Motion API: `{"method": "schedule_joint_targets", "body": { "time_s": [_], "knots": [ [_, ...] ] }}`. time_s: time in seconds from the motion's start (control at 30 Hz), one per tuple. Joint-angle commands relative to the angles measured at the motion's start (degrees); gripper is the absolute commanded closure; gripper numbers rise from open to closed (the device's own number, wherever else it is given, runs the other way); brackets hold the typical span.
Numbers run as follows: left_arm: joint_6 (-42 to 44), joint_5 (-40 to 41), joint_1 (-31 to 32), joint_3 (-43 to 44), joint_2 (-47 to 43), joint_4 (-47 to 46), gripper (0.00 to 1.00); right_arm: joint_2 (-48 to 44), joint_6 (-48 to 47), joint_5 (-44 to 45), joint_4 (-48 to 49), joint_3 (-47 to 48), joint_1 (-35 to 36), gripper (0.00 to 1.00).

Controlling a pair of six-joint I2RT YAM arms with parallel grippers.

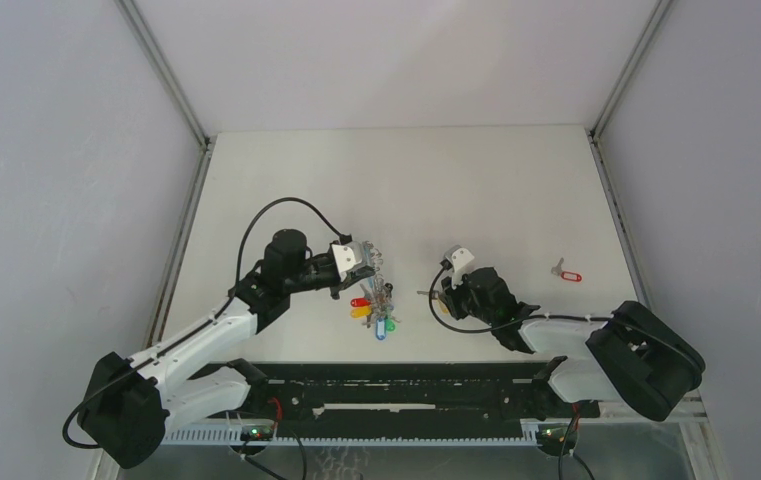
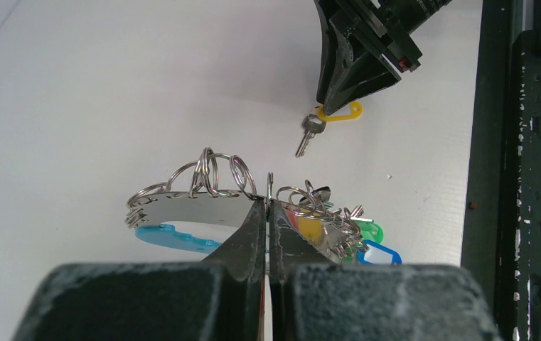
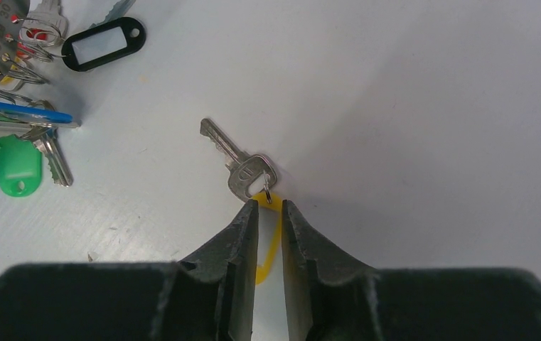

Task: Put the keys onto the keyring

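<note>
My left gripper (image 2: 268,202) is shut on the rim of the keyring (image 2: 189,209), a grey loop with a cyan part and a fringe of small rings and tagged keys. The same keyring (image 1: 374,300) lies left of centre in the top view. A silver key (image 3: 246,167) with a yellow tag (image 3: 273,241) rests on the table. My right gripper (image 3: 270,204) has its jaws open narrowly around that tag. This key (image 2: 311,131) points toward the keyring, a short gap away. A second key with a red tag (image 1: 566,272) lies alone to the right.
The table is white and walled by grey panels, with a black rail (image 1: 406,385) along its near edge. Green tags (image 3: 18,167) and a black-framed tag (image 3: 104,46) of the keyring's fringe spread close to the left of my right gripper.
</note>
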State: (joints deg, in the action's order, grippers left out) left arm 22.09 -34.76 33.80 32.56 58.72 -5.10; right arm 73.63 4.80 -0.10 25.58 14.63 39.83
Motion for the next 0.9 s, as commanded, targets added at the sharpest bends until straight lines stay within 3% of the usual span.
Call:
{"method": "schedule_joint_targets", "body": {
  "time_s": [0.0, 0.87],
  "knots": [
    [0.2, -1.4, 0.3, -1.2, -1.1, -4.4, 1.00, 0.5, -1.0, -0.1, 3.0, 2.2, -0.1, 0.82],
    [0.2, -1.6, 0.3, -1.0, -0.9, -4.5, 1.00, 1.8, -2.1, -0.4, 4.8, 2.8, 0.3, 0.87]
  ]
}}
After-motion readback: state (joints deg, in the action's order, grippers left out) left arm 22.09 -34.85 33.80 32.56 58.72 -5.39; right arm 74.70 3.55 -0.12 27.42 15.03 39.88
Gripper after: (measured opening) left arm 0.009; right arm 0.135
